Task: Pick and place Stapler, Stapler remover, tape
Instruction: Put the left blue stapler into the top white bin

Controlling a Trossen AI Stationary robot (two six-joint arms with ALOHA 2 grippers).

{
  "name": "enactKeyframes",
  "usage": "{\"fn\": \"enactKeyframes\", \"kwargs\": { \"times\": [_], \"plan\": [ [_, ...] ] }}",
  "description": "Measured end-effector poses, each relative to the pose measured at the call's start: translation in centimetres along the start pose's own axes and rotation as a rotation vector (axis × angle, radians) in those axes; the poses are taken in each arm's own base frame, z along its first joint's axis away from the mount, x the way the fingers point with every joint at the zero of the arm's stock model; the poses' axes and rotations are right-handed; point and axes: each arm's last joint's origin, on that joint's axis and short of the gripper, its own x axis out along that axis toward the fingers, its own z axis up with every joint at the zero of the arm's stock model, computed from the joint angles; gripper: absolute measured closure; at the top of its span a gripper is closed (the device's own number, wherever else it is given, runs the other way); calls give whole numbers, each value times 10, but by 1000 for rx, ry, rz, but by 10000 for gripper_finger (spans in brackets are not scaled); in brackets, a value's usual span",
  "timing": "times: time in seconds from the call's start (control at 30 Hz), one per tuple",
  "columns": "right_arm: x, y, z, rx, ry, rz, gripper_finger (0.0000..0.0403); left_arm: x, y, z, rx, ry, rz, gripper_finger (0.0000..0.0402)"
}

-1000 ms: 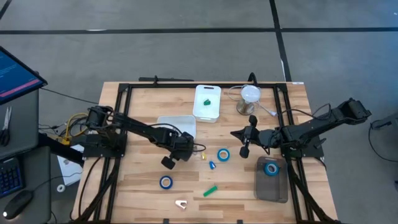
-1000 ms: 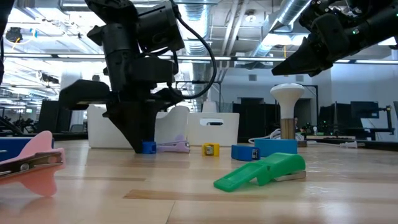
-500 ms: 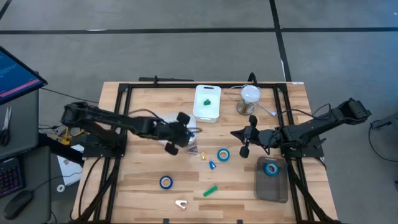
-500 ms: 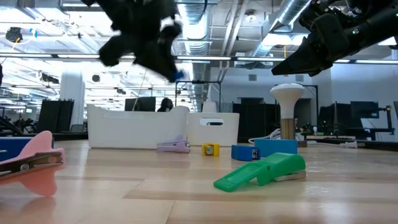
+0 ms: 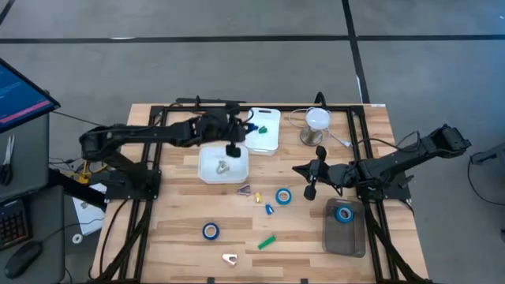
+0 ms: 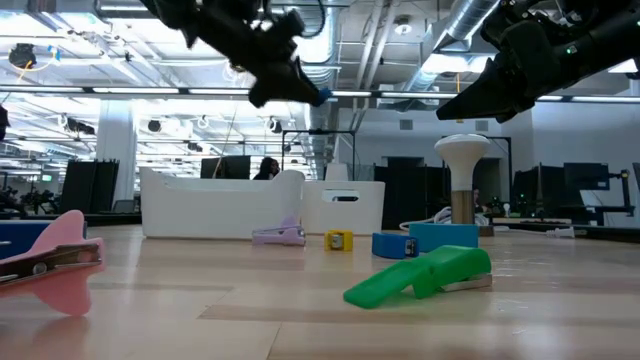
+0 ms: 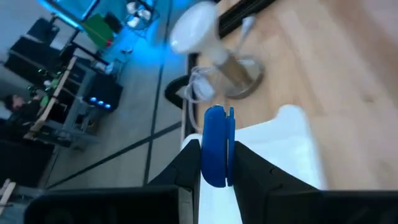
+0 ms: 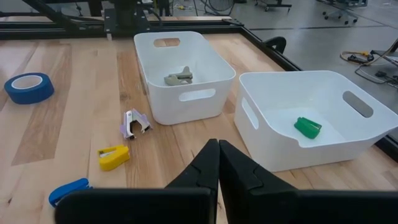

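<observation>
The left hand (image 5: 237, 125) is clamped on a small blue object (image 7: 215, 146), seen edge-on between the two fingers (image 7: 184, 167) in the left wrist view, with its long axis running out along the fingers' line; whether it is a stapler or something else cannot be told. The hand hangs raised above the tabletop (image 5: 173, 213), between the two white tubs: the near tub (image 5: 222, 164), just below it, holds a small grey piece, and the far tub (image 5: 263, 130), right beside it, holds a green item (image 5: 264, 125). A white lamp (image 5: 316, 120) stands just past the far tub. Farther out from this hand lie a pale purple staple remover (image 5: 244, 189), a yellow piece (image 5: 257, 197), a blue stapler (image 5: 269, 210), a roll of tape (image 5: 283, 196) lying flat, and another roll (image 5: 210, 230) well apart towards the front edge, with the green stapler (image 5: 267, 241) lying aslant and a pink staple remover (image 5: 230, 258) nearby. The right hand (image 5: 311, 186) hangs pressed shut over the tabletop, a third roll (image 5: 344, 214) lying in a grey tray (image 5: 345, 237) beside it.
</observation>
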Motion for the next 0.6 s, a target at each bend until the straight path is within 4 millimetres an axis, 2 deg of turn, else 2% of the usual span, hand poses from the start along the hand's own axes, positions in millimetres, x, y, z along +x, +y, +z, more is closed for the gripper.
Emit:
{"fn": "enactKeyframes", "kwargs": {
  "times": [0.2, 0.47, 0.6],
  "plan": [
    [0, 0, 0, -1, 0, -4, 403, 38, 4, -25, -77, 60, -64, 348],
    [0, 0, 0, -2, 2, -4, 403, 75, -4, -28, -83, 100, -108, 348],
    [0, 0, 0, -4, 4, -4, 403, 86, -6, -40, -155, 162, -138, 348]
  ]
}}
